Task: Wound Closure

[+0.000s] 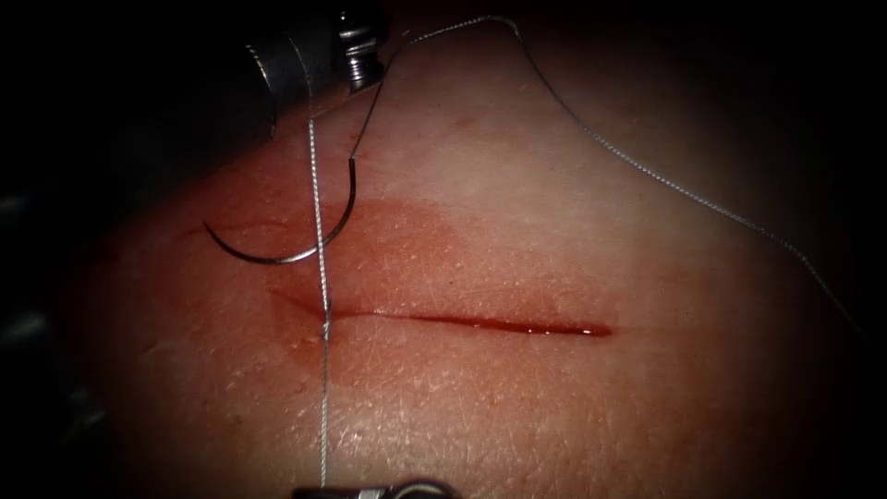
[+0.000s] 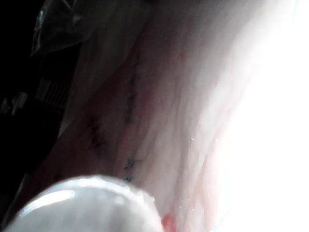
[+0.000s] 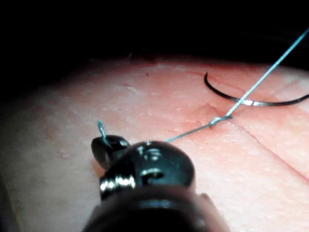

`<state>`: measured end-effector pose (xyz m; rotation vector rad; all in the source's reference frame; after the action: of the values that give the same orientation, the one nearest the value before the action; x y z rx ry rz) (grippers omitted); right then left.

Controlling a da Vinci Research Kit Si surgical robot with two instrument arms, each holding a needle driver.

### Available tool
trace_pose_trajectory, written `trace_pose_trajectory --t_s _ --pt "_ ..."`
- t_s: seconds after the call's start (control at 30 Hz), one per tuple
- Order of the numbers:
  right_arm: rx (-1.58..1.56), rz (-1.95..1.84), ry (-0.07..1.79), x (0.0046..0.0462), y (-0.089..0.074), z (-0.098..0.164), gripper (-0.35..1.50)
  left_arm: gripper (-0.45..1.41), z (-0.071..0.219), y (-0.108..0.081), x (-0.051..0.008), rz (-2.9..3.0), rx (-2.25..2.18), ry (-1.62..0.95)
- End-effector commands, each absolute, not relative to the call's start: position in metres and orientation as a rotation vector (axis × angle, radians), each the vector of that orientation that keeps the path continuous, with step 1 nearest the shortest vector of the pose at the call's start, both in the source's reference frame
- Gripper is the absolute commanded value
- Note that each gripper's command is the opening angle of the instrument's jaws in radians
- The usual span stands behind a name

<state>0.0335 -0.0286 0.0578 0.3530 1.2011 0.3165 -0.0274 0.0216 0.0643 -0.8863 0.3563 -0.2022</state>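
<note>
Two tools work on one thread here. Nearest is the right tool (image 3: 105, 145), and its jaws are pressed together on the thread (image 1: 323, 407), with a short end poking out past them. From there the thread runs tight and straight up to a stitch at the left end of the cut (image 1: 480, 322) in the tissue (image 1: 554, 185). Past the stitch it crosses over the needle (image 1: 277, 259). No tool holds the needle. It lies flat on the tissue beyond the cut, toward the left, on a patch of red fluid (image 1: 407, 240), and it does not look stuck in. Farther back the tight thread reaches the left tool (image 1: 356, 51). I cannot tell if that tool grips it. More thread leaves the needle's end and loops away to the right.

I think the thread is being held snug over the stitch. To do this well, both pulls should be gentle, even and in one line, so the tissue does not tear. Keep the tight thread from dragging the needle.
</note>
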Motion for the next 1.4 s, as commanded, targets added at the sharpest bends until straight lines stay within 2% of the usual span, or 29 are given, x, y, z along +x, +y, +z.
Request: trace_pose_trajectory --t_s 0.03,0.27,0.47,0.73,1.13,1.4 --pt "0.345 0.317 1.205 0.0339 -0.0276 0.0574 -0.35 -0.45 0.0636 0.0227 -0.0277 -0.215 -0.865 0.318" --pt "0.344 0.319 1.205 0.0337 -0.0275 0.0573 -0.35 -0.45 0.0661 0.019 -0.0269 -0.243 -0.752 0.126" --pt "0.343 0.321 1.205 0.0336 -0.0275 0.0571 -0.35 -0.45 0.0673 0.0178 -0.0255 -0.51 -0.514 -0.265" --pt "0.343 0.319 1.205 0.0336 -0.0276 0.0571 -0.35 -0.45 0.0676 0.0173 -0.0241 -0.879 -0.157 -0.557" --pt "0.347 0.32 1.205 0.0336 -0.0279 0.0571 -0.35 -0.45 0.0676 0.0174 -0.0243 -0.899 -0.139 -0.586" --pt "0.35 0.322 1.204 0.0338 -0.0284 0.0569 -0.35 -0.45 0.0678 0.0171 -0.0243 -0.928 -0.335 -0.393"
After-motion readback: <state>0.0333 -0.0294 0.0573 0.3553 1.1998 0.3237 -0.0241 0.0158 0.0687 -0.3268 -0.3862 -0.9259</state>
